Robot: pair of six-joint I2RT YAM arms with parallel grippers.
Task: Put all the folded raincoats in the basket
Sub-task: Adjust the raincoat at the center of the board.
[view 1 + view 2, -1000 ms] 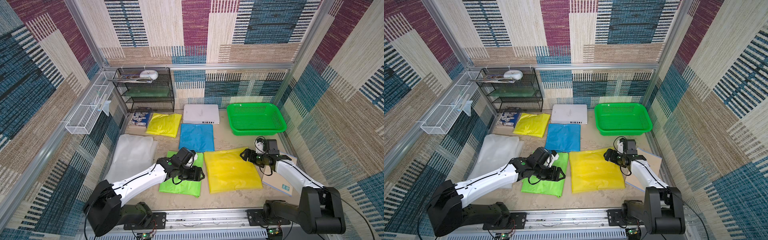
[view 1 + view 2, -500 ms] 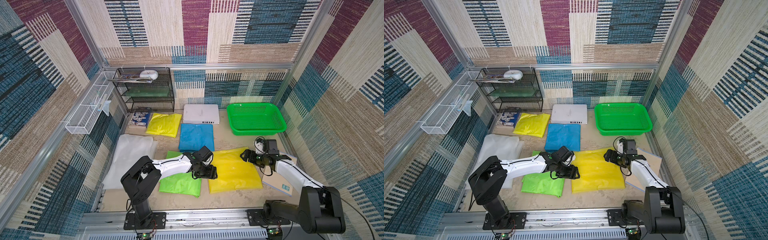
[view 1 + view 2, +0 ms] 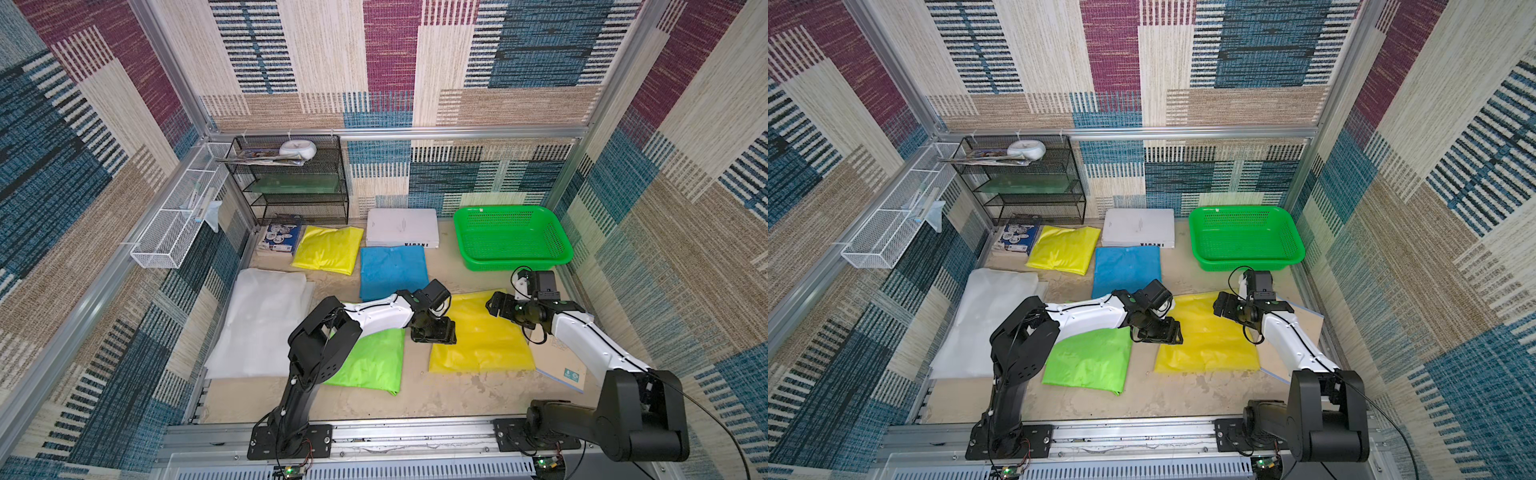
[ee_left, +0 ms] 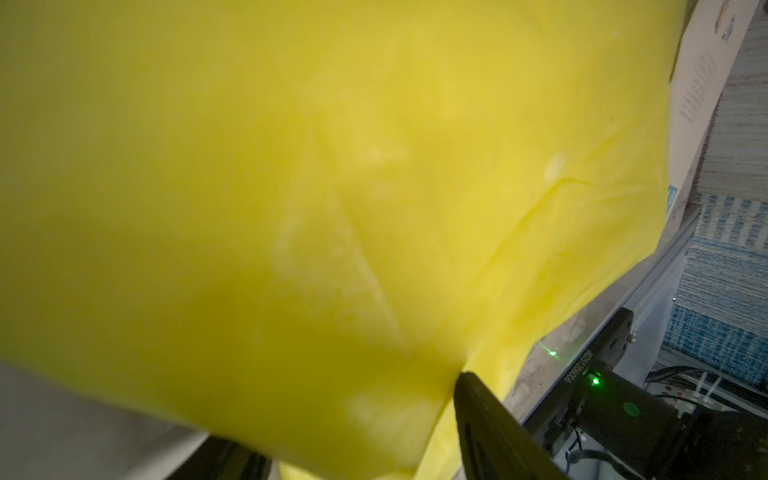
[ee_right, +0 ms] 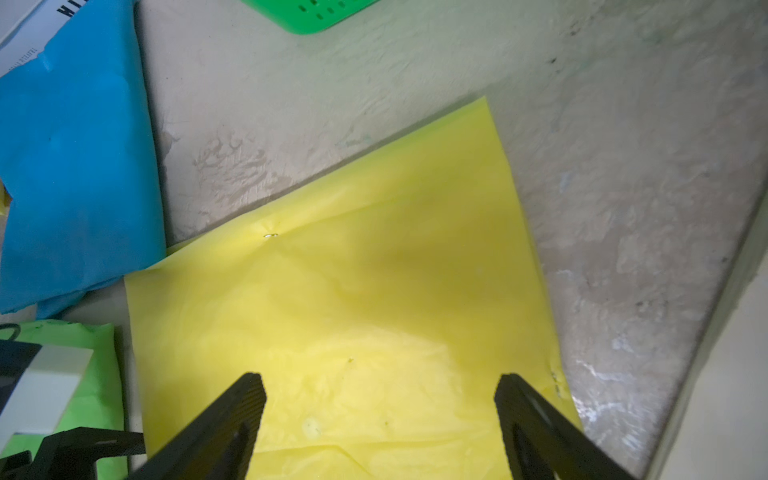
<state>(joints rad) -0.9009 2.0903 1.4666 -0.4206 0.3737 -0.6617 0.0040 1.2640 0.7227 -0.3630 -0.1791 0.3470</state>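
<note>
**Both my hands at the big yellow raincoat**

I am at the big folded yellow raincoat (image 3: 486, 336). It lies flat on the tabletop (image 3: 440, 395), right under both my hands. The green basket (image 3: 515, 264) sits past my right hand, farther out from me. I can see nothing inside it. So the raincoat is not in the basket yet.

My right hand (image 3: 494, 306) hangs over the raincoat's corner nearest the basket. Its two fingers (image 5: 224, 424) are wide apart, and nothing is between them.

My left hand (image 3: 434, 333) is low at the raincoat's edge on the side away from my right hand. A lime green raincoat (image 3: 370, 361) lies just beside it. In the left wrist view, yellow fills almost everything. One finger (image 4: 482, 415) shows next to a fold of yellow. I cannot tell if this hand is pinching the fold or only sitting around it.

I think this raincoat is very light, thin and floppy. It looks smooth and shiny, so it may slip. It will not break. If I lift it by one thin corner, the folds may fall open and hang down.

The best place to hold looks like the thick folded edge, with all the layers pinched together. One hand on each side should keep it flat. Then it has to go up and over the basket's rim.

A blue folded raincoat (image 3: 392, 270) lies just past my left hand. I should not catch that one too.
</note>
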